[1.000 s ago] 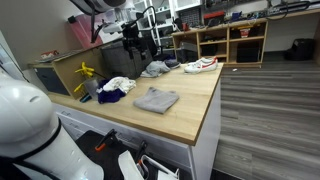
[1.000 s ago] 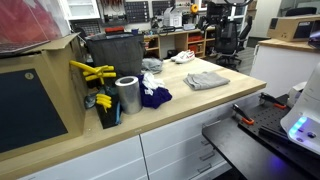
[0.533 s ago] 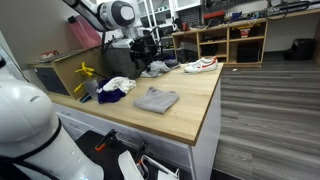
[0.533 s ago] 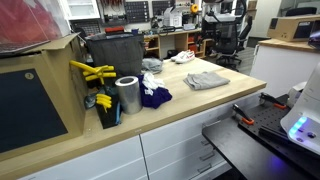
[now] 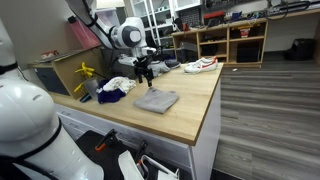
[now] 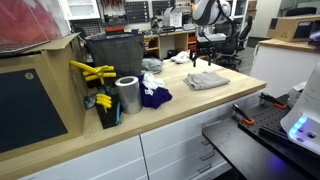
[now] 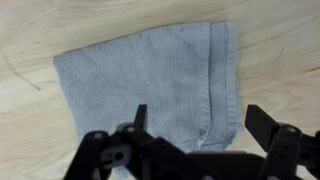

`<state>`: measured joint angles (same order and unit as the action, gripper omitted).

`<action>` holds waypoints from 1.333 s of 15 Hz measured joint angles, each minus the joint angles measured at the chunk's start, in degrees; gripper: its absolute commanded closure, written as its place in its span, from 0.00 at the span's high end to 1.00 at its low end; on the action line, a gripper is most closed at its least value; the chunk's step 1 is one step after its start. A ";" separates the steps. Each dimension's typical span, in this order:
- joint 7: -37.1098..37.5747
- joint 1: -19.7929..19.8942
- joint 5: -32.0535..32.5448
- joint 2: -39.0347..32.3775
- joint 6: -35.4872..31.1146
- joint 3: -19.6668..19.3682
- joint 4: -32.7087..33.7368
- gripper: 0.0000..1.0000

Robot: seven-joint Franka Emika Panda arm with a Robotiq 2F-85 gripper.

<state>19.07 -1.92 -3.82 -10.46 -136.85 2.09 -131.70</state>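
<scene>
My end effector (image 5: 145, 72) hangs wide open right above the folded gray cloth (image 7: 150, 70). It holds nothing. The cloth lies flat on the wooden desk (image 5: 195, 115). I think I am lining up over the cloth. To pick it up, I would need to go straight down and pinch its folded edge.

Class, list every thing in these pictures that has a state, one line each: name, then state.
Grey cloth: folded, flat on the counter.
Claw: open, over the grey cloth, holding nothing.
Blue cloth: crumpled.
White cloth: crumpled.
Shoe: lying on the counter.
Metal cylinder: upright.
Drawers: shut.
</scene>
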 measured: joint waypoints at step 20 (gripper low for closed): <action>7.52 -5.36 0.87 -14.37 1.22 -1.82 11.95 0.05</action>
<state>26.59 -7.28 -2.95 -24.84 -135.63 0.27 -119.75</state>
